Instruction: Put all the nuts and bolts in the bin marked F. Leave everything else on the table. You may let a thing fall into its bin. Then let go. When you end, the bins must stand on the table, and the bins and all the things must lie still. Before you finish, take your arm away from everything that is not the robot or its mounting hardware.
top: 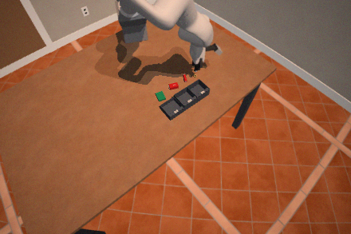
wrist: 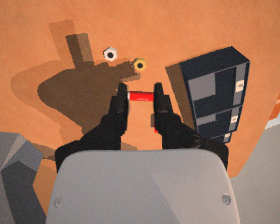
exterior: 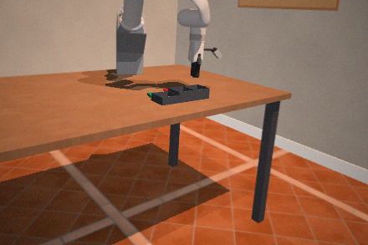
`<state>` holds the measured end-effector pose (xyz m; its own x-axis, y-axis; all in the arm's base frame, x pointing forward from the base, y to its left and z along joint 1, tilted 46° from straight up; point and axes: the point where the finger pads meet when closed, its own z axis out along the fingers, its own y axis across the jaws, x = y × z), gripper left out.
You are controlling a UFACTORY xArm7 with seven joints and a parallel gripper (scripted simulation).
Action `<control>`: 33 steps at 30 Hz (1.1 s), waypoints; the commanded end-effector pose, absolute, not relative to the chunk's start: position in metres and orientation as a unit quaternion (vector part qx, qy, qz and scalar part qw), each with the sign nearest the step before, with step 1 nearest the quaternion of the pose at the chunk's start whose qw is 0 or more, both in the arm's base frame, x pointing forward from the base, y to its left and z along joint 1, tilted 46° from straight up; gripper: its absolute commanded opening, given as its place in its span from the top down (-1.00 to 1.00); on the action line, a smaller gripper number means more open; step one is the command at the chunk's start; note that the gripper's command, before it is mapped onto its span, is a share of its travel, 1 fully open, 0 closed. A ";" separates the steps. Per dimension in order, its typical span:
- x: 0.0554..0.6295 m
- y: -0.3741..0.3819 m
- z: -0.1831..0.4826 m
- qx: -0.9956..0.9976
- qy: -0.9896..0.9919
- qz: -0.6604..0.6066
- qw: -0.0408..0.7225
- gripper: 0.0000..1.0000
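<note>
Wrist view, L to R: silver nut [wrist: 110,53] flat on desk [wrist: 188,10], ahead-left of the fingers. Brass nut [wrist: 139,65] just right of it, ahead of the gap and closer to it. Both apart from fingers.

Fingers partly apart, clamped on nothing, low over desk. Red bolt [wrist: 140,96] directly in the gap betw. the tips. Its long axis runs finger to finger, i.e. along the closing line, not across it. Can't tell if the ends touch the pads.

Judgement: closing as-is would likely pinch the bolt end-to-end, a shaky hold w/ slip risk. Prob. better w/ wrist turned approx. a quarter so the pads meet the shank sides.

Right of fingers: bin row [wrist: 215,91], near but not touching. Labels too small to read, so F compartment not identifiable here.
</note>
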<state>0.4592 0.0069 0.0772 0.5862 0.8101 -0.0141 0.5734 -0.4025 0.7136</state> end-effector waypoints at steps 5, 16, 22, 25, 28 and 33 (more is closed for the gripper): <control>0.460 0.008 0.078 0.754 0.529 0.126 0.369 0.39; 0.460 0.008 0.078 0.664 0.634 0.077 0.388 0.39; 0.460 0.008 0.078 0.607 0.689 0.047 0.394 0.39; 0.460 0.008 0.078 0.577 0.714 0.031 0.396 0.39; 0.460 0.008 0.078 0.547 0.737 0.015 0.397 0.39; 0.460 0.008 0.078 0.500 0.770 -0.009 0.396 0.39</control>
